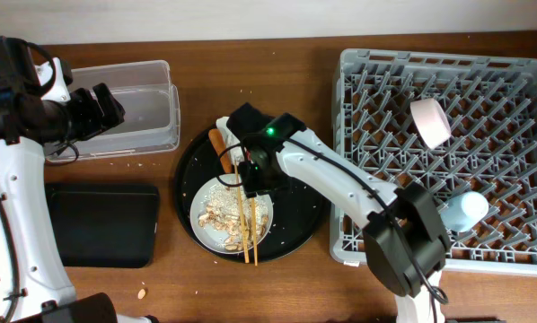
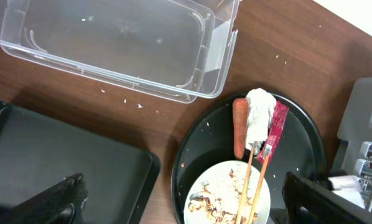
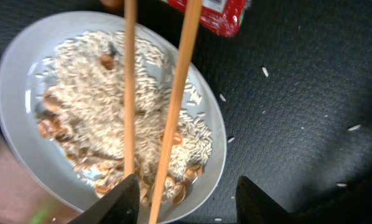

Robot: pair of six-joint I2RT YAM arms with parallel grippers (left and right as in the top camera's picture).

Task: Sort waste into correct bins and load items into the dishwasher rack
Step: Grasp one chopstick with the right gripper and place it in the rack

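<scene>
On the brown wooden table (image 1: 250,63), a round black tray (image 1: 300,224) holds the plate (image 1: 206,215) of rice (image 3: 99,93) and scraps (image 3: 55,124), with the chopsticks (image 1: 248,224) lying across it. The right gripper (image 3: 186,199) hangs over their ends, jaws half open and empty. The left gripper (image 2: 186,193) gapes wide by the clear tub (image 1: 125,67).

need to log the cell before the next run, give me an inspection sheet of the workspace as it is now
surface: wooden table, stray rice grains
job's things: bowl and cup in the rack; chopsticks across the plate; sausage piece, tissue, red wrapper on the round tray; clear tub and black tray hold no waste items
clutter: small orange bit near the front edge
grippers: left gripper open, empty; right gripper half open and closing, fingers low over the chopsticks
cables: black cable at the right wrist
surroundings: pale strip beyond the far edge
</scene>
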